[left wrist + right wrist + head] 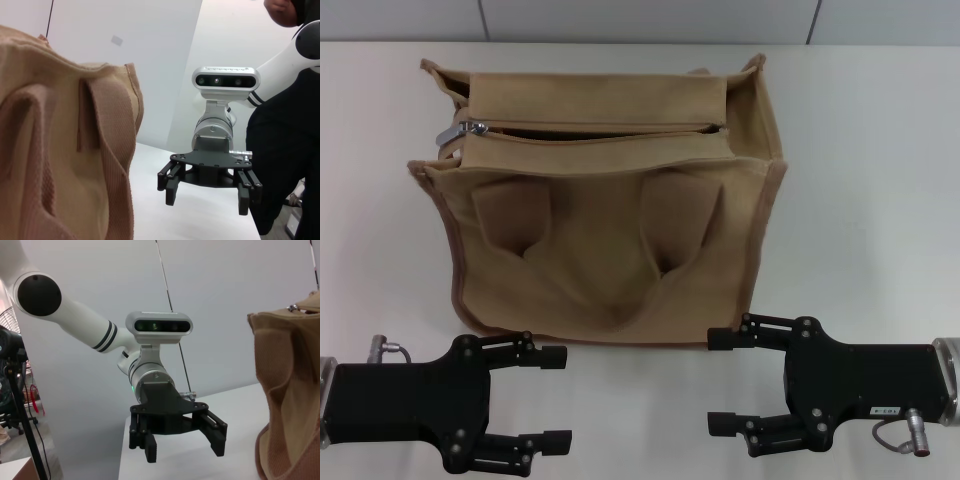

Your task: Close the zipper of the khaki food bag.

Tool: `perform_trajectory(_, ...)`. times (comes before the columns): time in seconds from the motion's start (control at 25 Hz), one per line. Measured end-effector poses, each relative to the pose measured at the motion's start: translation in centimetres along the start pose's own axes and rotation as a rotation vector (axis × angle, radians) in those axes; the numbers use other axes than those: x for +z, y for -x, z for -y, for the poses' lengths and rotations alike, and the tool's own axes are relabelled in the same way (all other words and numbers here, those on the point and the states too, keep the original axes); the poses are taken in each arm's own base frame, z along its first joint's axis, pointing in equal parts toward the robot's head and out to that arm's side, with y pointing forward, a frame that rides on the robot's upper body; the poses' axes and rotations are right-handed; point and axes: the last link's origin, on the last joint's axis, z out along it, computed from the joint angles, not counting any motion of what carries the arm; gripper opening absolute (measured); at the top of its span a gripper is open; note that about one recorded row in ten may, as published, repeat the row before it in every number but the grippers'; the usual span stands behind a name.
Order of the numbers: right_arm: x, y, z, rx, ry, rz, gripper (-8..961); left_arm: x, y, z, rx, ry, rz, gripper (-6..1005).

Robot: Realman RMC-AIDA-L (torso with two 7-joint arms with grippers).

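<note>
Although the khaki food bag [605, 215] stands upright on the table [870, 150], its zipper [595, 128] gapes along the top, slider [470, 128] at the bag's left end. Nothing looks begun: left gripper [555, 398] and right gripper [722, 381] hover before the bag, fingers apart, holding nothing.

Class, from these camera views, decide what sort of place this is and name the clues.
Probably a robotics lab or test room. A plain white table holds only a boxy tan canvas bag, the left black gripper and right black gripper wait open beside it, and a tripod-like stand stands against bare grey walls.
</note>
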Motion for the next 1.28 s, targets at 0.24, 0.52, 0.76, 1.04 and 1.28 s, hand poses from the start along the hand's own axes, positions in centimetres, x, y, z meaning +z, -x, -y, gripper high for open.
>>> perform_trajectory(0.24, 0.0, 0.0, 0.0, 0.002, 0.0, 0.0, 826, 0.0, 0.0, 0.0, 0.001, -0.002, -0.001, 830)
perform_trajectory(0.52, 0.0, 0.0, 0.0, 0.002, 0.0, 0.0, 826, 0.0, -0.2, 0.0, 0.003, 0.0, -0.013, 826)
perform_trajectory(0.76, -0.1, -0.1, 0.1, 0.001, -0.01, -0.006, 827, 0.3, -2.1, -0.6, 0.108, 0.023, -0.169, 822)
perform_trajectory(1.04, -0.1, -0.1, 0.2, 0.002, -0.015, -0.008, 827, 0.9, -4.6, -0.2, 0.275, -0.096, -0.398, 816)
perform_trajectory(1.28, -0.2, -0.2, 0.2, 0.007, -0.021, -0.006, 827, -1.1, -6.4, 0.3, 0.342, -0.367, -0.673, 812)
